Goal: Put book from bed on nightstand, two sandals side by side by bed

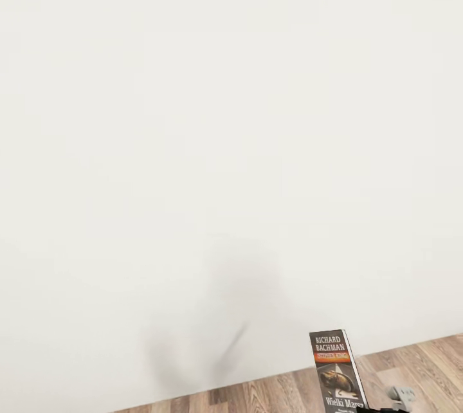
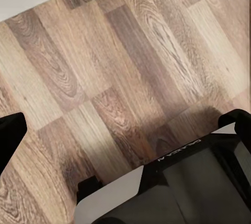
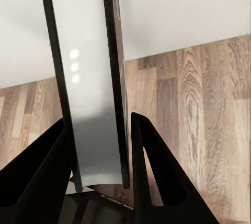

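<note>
Head view: a plain white wall (image 1: 231, 110) occupies most of the frame. A strip of light wood-plank floor (image 1: 424, 368) runs along the bottom edge, rising toward the lower right. A faint grey shadow lies on the wall at lower centre.

The book (image 1: 337, 371) stands upright at the lower right of the head view. Its front cover faces the camera: white "RICHARD BACHMAN" lettering at the top, an orange band below it, then a greyish picture. The lower end of the book is cut off by the bottom frame edge. A small grey part of the robot (image 1: 401, 394) shows just to the right of the book, at the bottom edge.

Right wrist view: the right gripper (image 3: 99, 145) has its jaws closed narrow on the book (image 3: 89, 77). The two black fingers (image 3: 157, 171) press the covers from either side at the lower part of the frame. The book is seen edge-on, pale page block between two dark covers, running from the grip to the top edge. Wall and floor lie behind it.

Left wrist view: the left gripper (image 2: 128, 124) points at the wood floor (image 2: 120, 56). One black fingertip (image 2: 10, 135) shows at the left edge and the other at the right edge, so the jaws stand wide with nothing between them. Dark and white robot bodywork (image 2: 178, 187) fills the lower right. A sliver of white wall sits at the upper left corner.
</note>
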Motion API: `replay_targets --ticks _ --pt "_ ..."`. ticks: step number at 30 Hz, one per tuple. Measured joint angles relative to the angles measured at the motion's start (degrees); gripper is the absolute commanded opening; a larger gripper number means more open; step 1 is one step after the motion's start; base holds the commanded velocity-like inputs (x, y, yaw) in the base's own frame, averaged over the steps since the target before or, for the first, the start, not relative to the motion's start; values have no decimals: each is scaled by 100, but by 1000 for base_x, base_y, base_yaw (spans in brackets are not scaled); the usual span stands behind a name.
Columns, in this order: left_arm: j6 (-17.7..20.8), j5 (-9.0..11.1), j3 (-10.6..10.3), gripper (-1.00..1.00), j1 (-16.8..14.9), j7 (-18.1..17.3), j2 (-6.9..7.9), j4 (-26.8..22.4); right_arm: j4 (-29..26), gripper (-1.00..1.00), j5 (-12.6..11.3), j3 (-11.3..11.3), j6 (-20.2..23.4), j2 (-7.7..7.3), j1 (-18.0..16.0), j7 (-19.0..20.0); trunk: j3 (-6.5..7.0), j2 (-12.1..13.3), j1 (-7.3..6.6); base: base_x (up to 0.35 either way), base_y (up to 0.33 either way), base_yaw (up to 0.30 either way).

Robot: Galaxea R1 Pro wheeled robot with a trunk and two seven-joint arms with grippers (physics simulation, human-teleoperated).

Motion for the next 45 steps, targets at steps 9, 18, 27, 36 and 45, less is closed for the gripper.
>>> replay_targets --ticks 9,18,27,36,45 --pt "-1 1 2 100 1 -2 0 -2 -1 -100 -8 -13 -1 2 -2 -2 0 -1 -2 80 0 -128" --pt "-2 1 2 100 1 -2 0 0 -1 -100 -3 -9 -2 2 -2 -10 0 -1 -3 314 0 -4" --pt "1 0 2 100 1 -1 0 1 -3 -100 -2 -6 -2 3 -2 -4 0 -1 -3 307 0 -32" --pt "1 0 2 100 0 0 0 0 -5 -100 -6 -14 -2 4 0 -2 0 0 0 38 0 -258" --pt "0 0 2 100 0 0 0 -2 1 -100 -3 -9 -2 3 0 -2 0 0 0 0 0 -281"
